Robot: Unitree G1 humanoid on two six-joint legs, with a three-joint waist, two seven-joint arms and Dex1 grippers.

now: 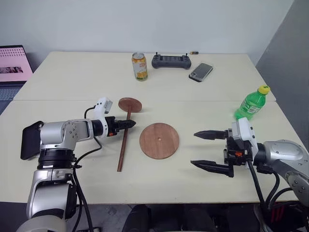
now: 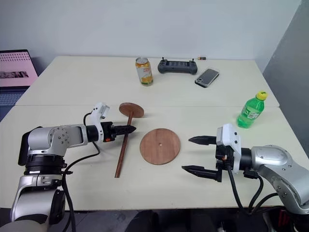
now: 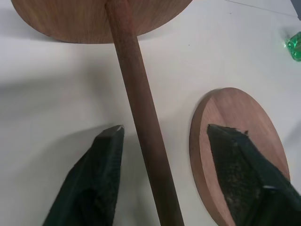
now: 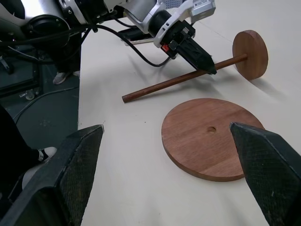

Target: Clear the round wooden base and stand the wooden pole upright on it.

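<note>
Nearest the camera, the right hand (image 1: 208,150) hovers over the cream bench (image 1: 217,108) with its black fingers spread wide and holding nothing. Beside it lies the flat reddish-brown round wooden base (image 1: 159,140), bare. Just beyond, the thin dark-brown wooden pole (image 1: 124,145) lies flat, the left hand (image 3: 162,136) straddling it, fingers part-open and not clamped.
</note>
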